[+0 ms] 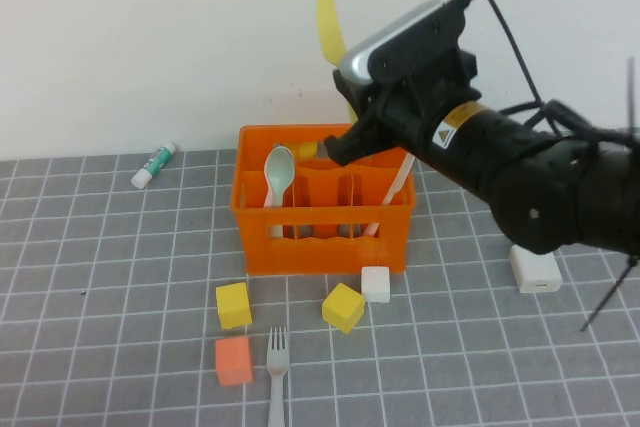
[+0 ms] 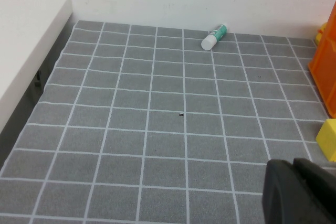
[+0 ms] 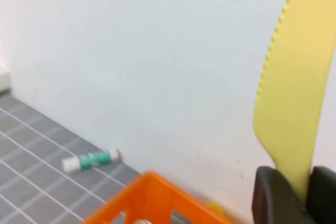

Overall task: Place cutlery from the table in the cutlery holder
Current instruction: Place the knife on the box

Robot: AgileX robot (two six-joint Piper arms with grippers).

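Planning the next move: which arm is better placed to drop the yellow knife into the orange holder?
Right. The right gripper already clamps the yellow knife directly above the cutlery holder. The left gripper, shut and empty, sits low over bare table.

The yellow knife (image 1: 329, 22) has its handle hidden behind the right gripper (image 1: 352, 132), above the cutlery holder (image 1: 322, 242). The grey fork (image 1: 277, 372) handle is cut off.
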